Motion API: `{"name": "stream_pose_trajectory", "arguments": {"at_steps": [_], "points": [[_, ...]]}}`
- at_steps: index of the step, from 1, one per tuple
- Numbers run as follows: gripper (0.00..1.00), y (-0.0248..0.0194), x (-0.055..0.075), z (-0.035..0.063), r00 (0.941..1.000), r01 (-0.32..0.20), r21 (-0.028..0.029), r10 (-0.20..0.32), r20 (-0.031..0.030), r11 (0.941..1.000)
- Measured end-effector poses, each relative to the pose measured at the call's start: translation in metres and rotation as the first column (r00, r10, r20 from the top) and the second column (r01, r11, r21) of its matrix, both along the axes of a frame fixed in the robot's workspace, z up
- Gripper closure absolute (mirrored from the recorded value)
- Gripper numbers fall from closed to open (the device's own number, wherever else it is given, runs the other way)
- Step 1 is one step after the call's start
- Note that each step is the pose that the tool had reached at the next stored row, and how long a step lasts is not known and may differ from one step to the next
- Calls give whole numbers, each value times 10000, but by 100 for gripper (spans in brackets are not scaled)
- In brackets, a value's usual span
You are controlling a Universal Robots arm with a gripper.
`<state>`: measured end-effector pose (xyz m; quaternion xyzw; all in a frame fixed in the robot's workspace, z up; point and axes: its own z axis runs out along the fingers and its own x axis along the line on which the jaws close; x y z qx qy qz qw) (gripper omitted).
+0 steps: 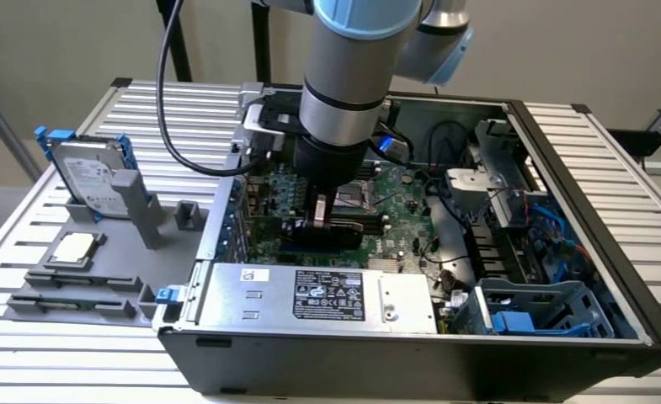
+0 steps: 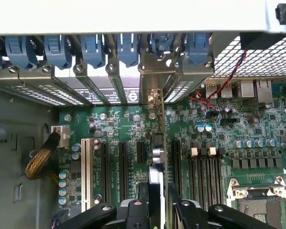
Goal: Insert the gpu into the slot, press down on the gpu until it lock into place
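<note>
The gpu (image 1: 327,236) is a thin black card standing on edge over the green motherboard (image 1: 403,219) inside the open computer case. My gripper (image 1: 322,220) reaches straight down from the arm and is shut on the card's top edge. In the wrist view the gpu (image 2: 158,143) appears edge-on, running from its metal bracket (image 2: 155,76) at the case's rear wall back to my gripper (image 2: 157,202), with a black finger (image 2: 133,210) on each side. The blue slot is hidden beneath the card.
A silver labelled power-supply box (image 1: 319,295) lies close in front of the card. Black expansion slots (image 2: 121,164) and a white one (image 2: 86,167) flank it, as do memory rows (image 2: 205,167) and the processor socket (image 2: 262,205). Blue bracket latches (image 2: 93,47) line the rear wall. A hard drive (image 1: 88,181) stands outside the case.
</note>
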<state>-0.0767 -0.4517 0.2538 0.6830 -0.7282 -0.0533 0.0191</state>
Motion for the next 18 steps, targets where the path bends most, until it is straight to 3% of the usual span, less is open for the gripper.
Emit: {"name": "stream_pose_trajectory", "arguments": {"at_steps": [18], "points": [[74, 22, -34, 19, 10000, 23, -7, -23, -4, 10000]]}}
